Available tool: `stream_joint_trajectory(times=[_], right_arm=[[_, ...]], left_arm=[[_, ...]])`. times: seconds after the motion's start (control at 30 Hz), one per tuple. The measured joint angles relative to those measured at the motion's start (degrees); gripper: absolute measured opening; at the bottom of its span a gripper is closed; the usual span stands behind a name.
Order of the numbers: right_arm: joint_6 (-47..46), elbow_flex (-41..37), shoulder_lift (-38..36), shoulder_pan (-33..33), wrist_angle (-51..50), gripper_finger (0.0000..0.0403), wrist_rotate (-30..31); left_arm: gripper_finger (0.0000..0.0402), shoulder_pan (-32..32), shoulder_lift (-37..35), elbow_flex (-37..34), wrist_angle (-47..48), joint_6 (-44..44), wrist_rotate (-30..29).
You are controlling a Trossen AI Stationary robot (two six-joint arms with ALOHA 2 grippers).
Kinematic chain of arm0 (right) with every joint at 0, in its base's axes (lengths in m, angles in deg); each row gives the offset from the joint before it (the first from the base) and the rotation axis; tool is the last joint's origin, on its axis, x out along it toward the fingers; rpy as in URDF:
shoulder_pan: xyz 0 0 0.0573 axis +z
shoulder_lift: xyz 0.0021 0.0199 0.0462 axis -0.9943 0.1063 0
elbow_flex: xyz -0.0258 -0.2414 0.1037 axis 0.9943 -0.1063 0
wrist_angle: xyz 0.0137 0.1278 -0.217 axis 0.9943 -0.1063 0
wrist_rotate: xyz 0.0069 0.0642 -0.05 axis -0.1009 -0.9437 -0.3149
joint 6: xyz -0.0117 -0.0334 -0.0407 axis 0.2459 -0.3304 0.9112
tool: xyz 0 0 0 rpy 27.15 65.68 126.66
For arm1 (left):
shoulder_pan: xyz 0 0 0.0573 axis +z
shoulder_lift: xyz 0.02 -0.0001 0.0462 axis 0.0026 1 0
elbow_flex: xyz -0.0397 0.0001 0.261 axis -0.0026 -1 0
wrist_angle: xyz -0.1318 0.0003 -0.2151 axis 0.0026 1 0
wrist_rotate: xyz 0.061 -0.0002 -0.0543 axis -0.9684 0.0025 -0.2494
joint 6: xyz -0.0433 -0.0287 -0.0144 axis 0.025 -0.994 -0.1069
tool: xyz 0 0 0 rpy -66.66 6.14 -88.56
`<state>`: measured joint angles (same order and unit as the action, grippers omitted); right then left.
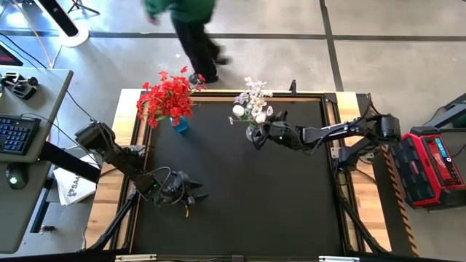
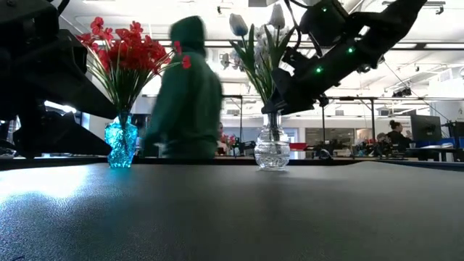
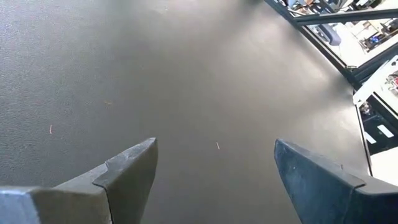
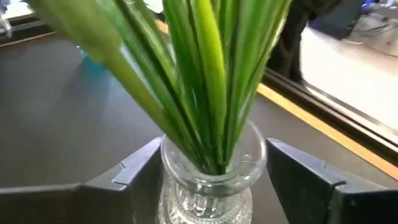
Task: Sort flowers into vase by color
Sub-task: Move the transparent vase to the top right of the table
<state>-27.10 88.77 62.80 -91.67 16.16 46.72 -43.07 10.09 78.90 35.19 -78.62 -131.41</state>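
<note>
1. The black table (image 1: 240, 189) was the biggest thing, and both my arms were over it.
2. A person in a green top (image 2: 190, 94) walked past behind the table's far edge, at about 12 o'clock.
3. The red flowers (image 1: 166, 96) stood in a blue vase (image 1: 179, 124) at about 11 o'clock on the table.
4. The white flowers (image 1: 253, 103) stood in a clear glass vase (image 2: 272, 148) at about 12 o'clock, well apart from the red ones.
5. My right gripper (image 4: 211, 171) was at the neck of the glass vase. Its fingers were spread wide, one on each side of the neck, and held it.
6. My left gripper (image 3: 214, 165) hung over bare table at about 8 o'clock. Its fingers were spread wide too, with nothing between them.
</note>
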Motion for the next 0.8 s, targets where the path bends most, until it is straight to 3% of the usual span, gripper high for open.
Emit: stream_joint_trajectory(times=[0.17,0.47,0.63,0.8], right_arm=[[2.2,0.0,1.8,-1.8,0.9,0.0218,-6.1],[5.4,0.0,3.7,-2.0,3.2,0.0133,-6.9],[4.5,0.0,0.5,-1.9,-2.2,0.0081,-6.9],[3.7,-1.5,-5.8,-1.9,-8.7,0.0071,-3.0]], left_arm=[[0.031,0.0,0.0,0.0,0.0,0.0,-0.3],[0.031,0.1,0.0,0.0,0.0,0.2,-0.5],[0.031,0.1,0.0,0.0,0.1,0.6,-0.5],[0.031,0.1,0.0,0.0,0.2,0.7,-0.5]])
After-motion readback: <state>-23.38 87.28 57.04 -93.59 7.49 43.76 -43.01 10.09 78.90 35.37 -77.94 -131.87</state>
